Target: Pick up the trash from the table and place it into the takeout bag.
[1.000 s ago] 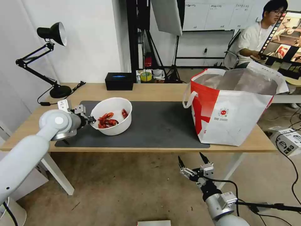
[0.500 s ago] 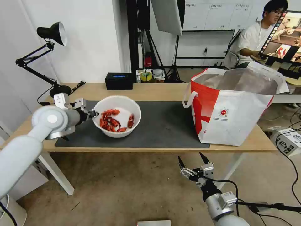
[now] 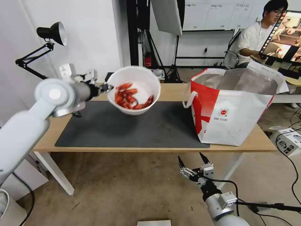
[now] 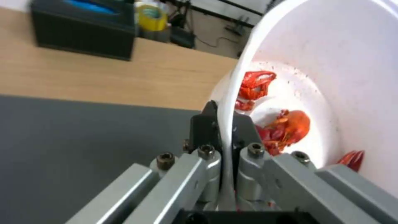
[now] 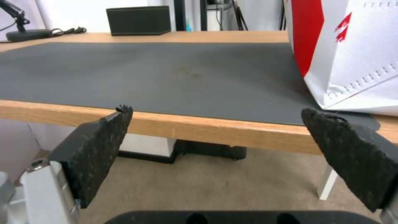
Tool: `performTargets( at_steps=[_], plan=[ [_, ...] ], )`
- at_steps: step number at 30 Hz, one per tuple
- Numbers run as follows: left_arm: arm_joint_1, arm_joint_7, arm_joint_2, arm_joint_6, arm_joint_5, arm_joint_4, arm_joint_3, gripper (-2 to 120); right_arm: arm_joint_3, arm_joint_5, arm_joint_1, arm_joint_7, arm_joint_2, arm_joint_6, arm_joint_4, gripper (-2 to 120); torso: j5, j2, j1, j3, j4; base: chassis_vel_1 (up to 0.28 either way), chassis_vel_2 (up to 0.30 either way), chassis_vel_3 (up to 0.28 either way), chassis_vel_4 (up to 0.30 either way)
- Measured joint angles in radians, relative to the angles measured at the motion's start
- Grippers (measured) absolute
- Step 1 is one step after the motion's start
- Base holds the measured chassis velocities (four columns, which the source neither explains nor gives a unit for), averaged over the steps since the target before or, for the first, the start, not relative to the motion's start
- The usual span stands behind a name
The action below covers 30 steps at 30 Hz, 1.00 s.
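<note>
- Head view: no readable writing; only a small round red logo [image 3: 223, 112] on the white front of the takeout bag [image 3: 233, 106], standing at the right end of the table [image 3: 175, 92]. Left gripper [image 3: 106, 88], centre-left of frame, clamped on the rim of the white bowl [image 3: 134, 90] of red shells [image 3: 130, 95], held tilted above the grey mat [image 3: 131, 125], apart from the bag's open mouth. Right gripper [image 3: 192, 163] parked low, below the table's front edge, fingers spread.
- Left wrist view: fingers [image 4: 207, 124] pinching the bowl's thin rim [image 4: 236, 90]; black box [image 4: 83, 29] at upper left.
- Right wrist view: pads [image 5: 99, 146] wide apart; bare mat ahead, bag at upper right.
</note>
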<state>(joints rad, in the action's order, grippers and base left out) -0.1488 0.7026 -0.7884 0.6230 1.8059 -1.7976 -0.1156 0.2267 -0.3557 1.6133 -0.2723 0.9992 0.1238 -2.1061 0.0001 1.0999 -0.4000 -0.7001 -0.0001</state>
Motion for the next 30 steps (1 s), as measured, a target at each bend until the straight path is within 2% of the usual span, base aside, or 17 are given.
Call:
performTargets(
  at_steps=[3, 8, 14, 15, 18, 19, 25, 26, 28, 29, 30],
  plan=[
    [0.077, -0.003, -0.050, -0.002, 0.001, 0.036, -0.056, 0, 0.000, 0.000, 0.000, 0.000, 0.000, 0.000, 0.000, 100, -0.0001, 0.000, 0.000, 0.000, 0.0000, 0.000, 0.000, 0.000, 0.000],
    [0.153, -0.003, -0.109, -0.005, 0.000, 0.083, -0.102, 0, 0.000, 0.000, 0.000, 0.000, 0.000, 0.000, 0.000, 100, 0.0001, 0.000, 0.000, 0.000, 0.0000, 0.000, 0.000, 0.000, 0.000],
    [0.279, 0.000, -0.229, -0.014, -0.001, 0.171, -0.162, 0, 0.000, 0.000, 0.000, 0.000, 0.000, 0.000, 0.000, 100, 0.0004, 0.000, 0.000, 0.000, -0.0001, 0.000, 0.000, 0.000, 0.000],
    [0.279, 0.000, -0.229, -0.014, -0.001, 0.171, -0.162, 0, 0.000, 0.000, 0.000, 0.000, 0.000, 0.000, 0.000, 100, 0.0004, 0.000, 0.000, 0.000, -0.0001, 0.000, 0.000, 0.000, 0.000],
    [0.327, 0.001, -0.301, -0.018, -0.004, 0.222, -0.190, 0, 0.000, 0.000, 0.000, 0.000, 0.000, 0.000, 0.000, 100, 0.0001, 0.000, 0.000, 0.000, 0.0000, 0.000, 0.000, 0.000, 0.000],
    [0.327, 0.001, -0.301, -0.018, -0.004, 0.222, -0.190, 0, 0.000, 0.000, 0.000, 0.000, 0.000, 0.000, 0.000, 100, 0.0001, 0.000, 0.000, 0.000, 0.0000, 0.000, 0.000, 0.000, 0.000],
    [0.387, 0.017, -0.433, -0.025, -0.018, 0.318, -0.235, 0, 0.000, 0.000, 0.000, 0.000, 0.000, 0.000, 0.000, 100, 0.0003, 0.000, 0.000, 0.000, 0.0000, 0.000, 0.000, 0.000, 0.000],
    [0.387, 0.017, -0.433, -0.025, -0.018, 0.318, -0.235, 0, 0.000, 0.000, 0.000, 0.000, 0.000, 0.000, 0.000, 100, 0.0003, 0.000, 0.000, 0.000, 0.0000, 0.000, 0.000, 0.000, 0.000],
    [0.403, 0.028, -0.500, -0.035, -0.035, 0.379, -0.250, 0, 0.000, 0.000, 0.000, 0.000, 0.000, 0.000, 0.000, 100, 0.0002, 0.000, 0.000, 0.000, 0.0000, 0.000, 0.000, 0.000, 0.000],
    [0.403, 0.028, -0.500, -0.035, -0.035, 0.379, -0.250, 0, 0.000, 0.000, 0.000, 0.000, 0.000, 0.000, 0.000, 100, 0.0002, 0.000, 0.000, 0.000, 0.0000, 0.000, 0.000, 0.000, 0.000],
    [0.407, 0.030, -0.529, -0.041, -0.047, 0.409, -0.256, 0, 0.000, 0.000, 0.000, 0.000, 0.000, 0.000, 0.000, 100, 0.0002, 0.000, 0.000, 0.000, -0.0001, 0.000, 0.000, 0.000, 0.000]
  ],
)
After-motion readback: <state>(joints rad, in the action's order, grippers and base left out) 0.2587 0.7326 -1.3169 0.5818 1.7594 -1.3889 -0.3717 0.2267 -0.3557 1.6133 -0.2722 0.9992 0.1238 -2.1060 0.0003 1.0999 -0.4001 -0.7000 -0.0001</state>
